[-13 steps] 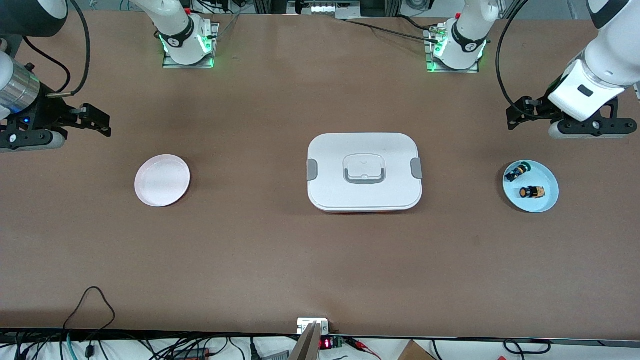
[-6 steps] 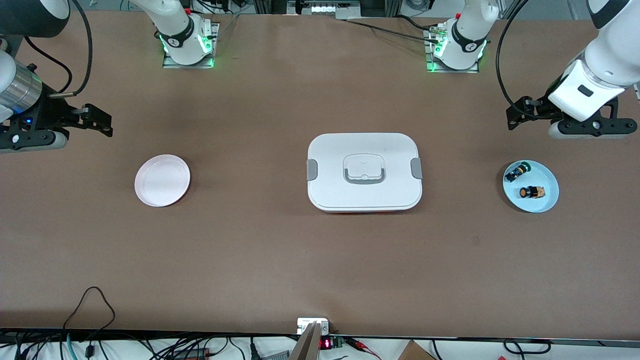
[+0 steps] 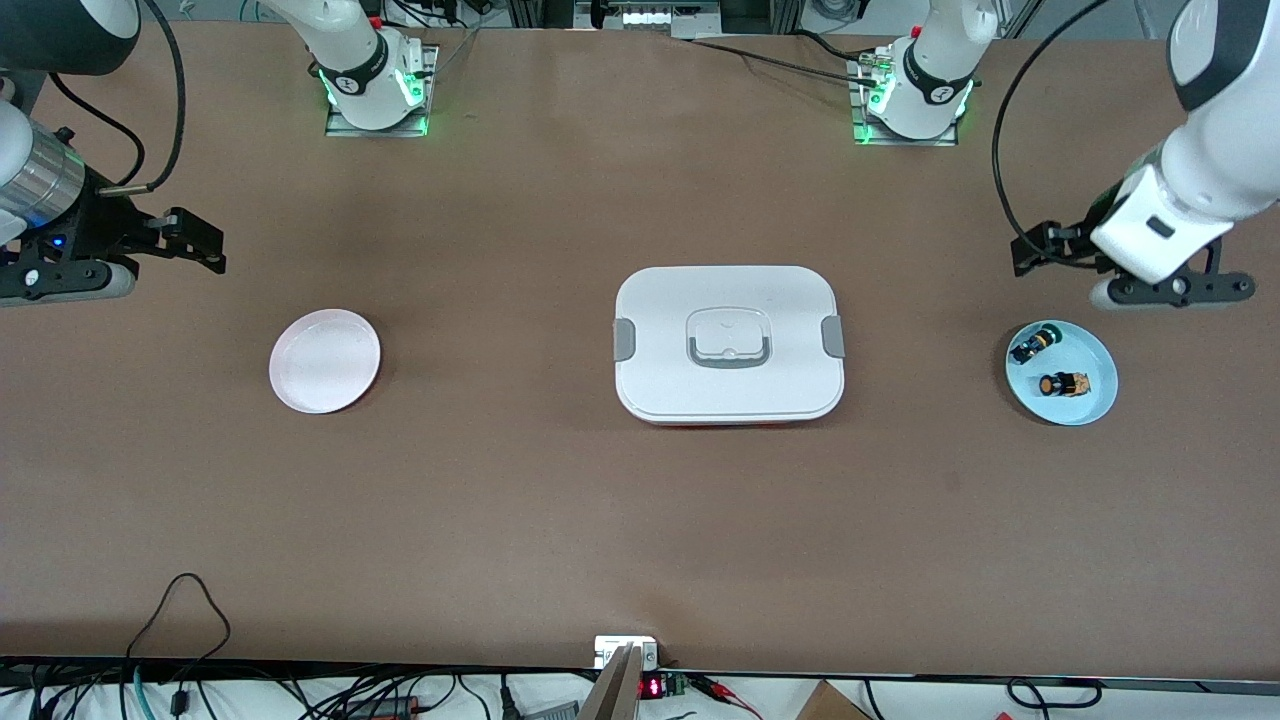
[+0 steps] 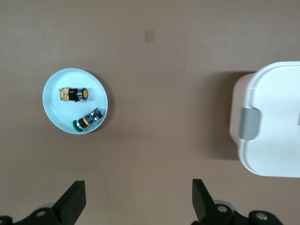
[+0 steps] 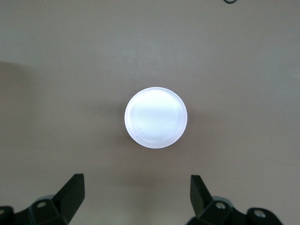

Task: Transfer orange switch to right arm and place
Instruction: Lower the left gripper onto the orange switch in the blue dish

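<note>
Fingers (image 4: 75, 201) of the left gripper (image 4: 138, 204) spread wide, empty, above bare table beside the blue dish (image 3: 1095, 405). Orange switch (image 3: 1062, 384) lies in that dish beside a green switch (image 3: 1032, 344). Right gripper (image 5: 136, 197), likewise wide, waits above the table near the pink plate (image 3: 325, 360).

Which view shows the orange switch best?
Left wrist view: the orange switch lies large in the blue dish, cap and brass end clear, beside the green switch. Front view shows it tiny. Right wrist view misses it, showing only the pink plate.
</note>
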{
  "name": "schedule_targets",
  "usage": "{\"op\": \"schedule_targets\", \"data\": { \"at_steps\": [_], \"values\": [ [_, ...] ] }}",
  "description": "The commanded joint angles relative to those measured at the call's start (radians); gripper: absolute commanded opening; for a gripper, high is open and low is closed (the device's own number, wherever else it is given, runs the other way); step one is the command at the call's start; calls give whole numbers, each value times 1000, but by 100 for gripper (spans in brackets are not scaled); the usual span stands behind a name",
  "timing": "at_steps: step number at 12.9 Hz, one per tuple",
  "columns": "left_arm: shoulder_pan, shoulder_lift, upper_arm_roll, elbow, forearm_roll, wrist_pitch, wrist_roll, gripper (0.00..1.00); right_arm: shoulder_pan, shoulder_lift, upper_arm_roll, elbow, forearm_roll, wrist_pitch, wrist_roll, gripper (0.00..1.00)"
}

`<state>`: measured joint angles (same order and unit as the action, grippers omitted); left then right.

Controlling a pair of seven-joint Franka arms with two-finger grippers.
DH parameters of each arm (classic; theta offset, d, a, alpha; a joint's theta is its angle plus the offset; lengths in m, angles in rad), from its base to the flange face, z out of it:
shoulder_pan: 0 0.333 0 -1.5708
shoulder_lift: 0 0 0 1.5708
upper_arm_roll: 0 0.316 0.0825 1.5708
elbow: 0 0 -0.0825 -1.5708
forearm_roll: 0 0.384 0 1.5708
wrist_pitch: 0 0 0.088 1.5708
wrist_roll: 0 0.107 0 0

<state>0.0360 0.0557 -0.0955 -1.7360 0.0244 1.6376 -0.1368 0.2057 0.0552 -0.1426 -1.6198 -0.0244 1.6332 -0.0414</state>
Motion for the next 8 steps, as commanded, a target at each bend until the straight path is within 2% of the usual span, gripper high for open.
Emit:
{"op": "schedule_targets", "data": {
  "at_steps": [1,4,6,8],
  "values": [
    [70,108,-1,23,9,-2,3,100,0,-2,2,11,12,-13,5,100],
    [102,205,-1,12,193,39,17,100,0,-2,2,11,12,-13,5,100],
    [151,257,-6,-7,215,57,40,100,0,-2,2,11,12,-13,2,100],
    [185,291,-7,-45,215,183,101,100,0,-2,2,11,12,-13,0,100]
  ]
}}
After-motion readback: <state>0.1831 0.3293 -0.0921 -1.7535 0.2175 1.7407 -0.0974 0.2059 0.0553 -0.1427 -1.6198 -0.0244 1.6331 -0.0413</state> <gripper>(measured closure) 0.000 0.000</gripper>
